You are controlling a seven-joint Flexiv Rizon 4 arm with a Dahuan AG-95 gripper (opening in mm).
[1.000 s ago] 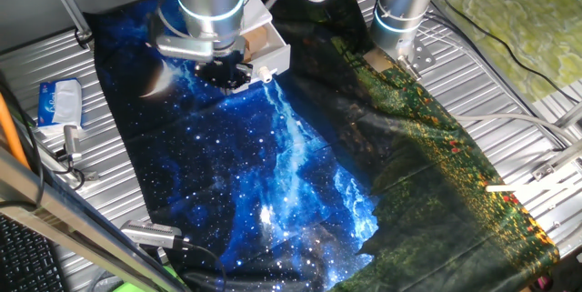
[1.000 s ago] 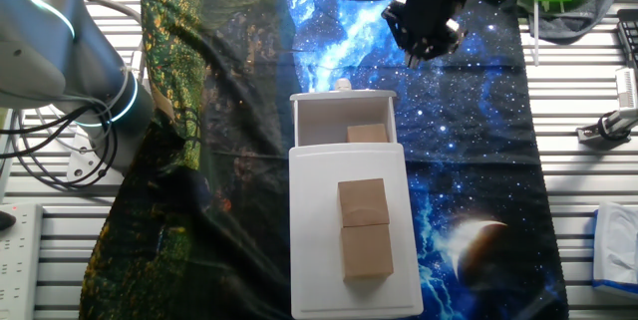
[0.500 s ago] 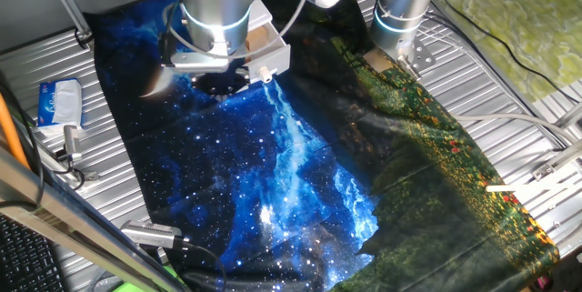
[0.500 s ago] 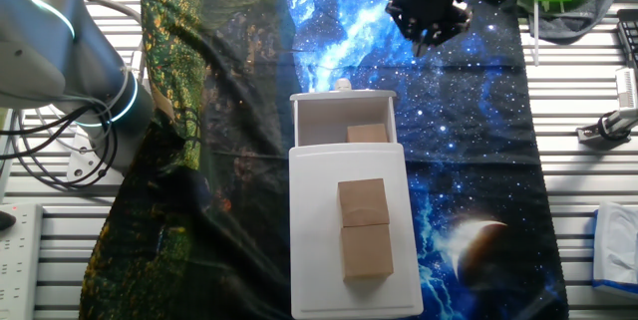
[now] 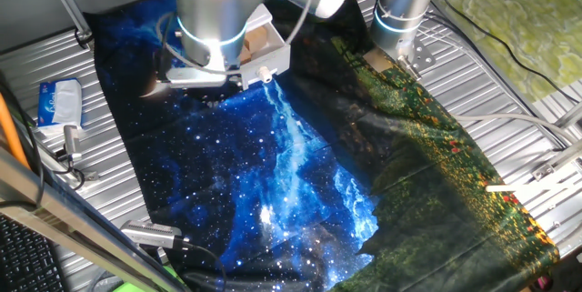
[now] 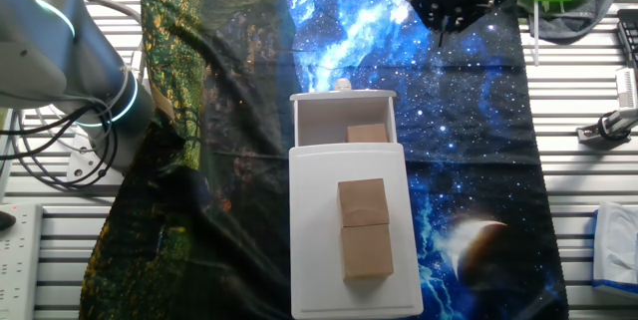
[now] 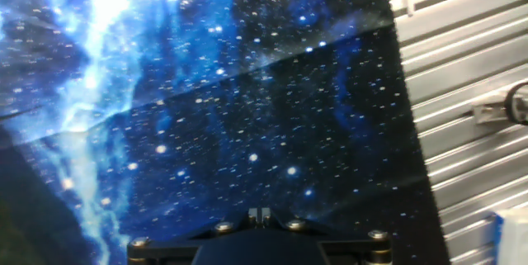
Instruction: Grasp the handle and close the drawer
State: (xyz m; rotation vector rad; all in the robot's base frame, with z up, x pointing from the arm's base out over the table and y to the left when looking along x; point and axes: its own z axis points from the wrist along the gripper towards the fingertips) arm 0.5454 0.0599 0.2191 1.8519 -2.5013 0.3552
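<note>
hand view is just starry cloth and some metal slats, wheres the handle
observer: not in your view. The handle shows in the other fixed view, sticking out of the drawer front, and the gripper hangs over the cloth up and to the right of it in that picture, not touching it.
operator: drawer open or shut
observer: open, pulled out of the white cabinet far enough to show its inside.
operator: anything in it
observer: one tan block lies in the drawer, against the cabinet side.
</note>
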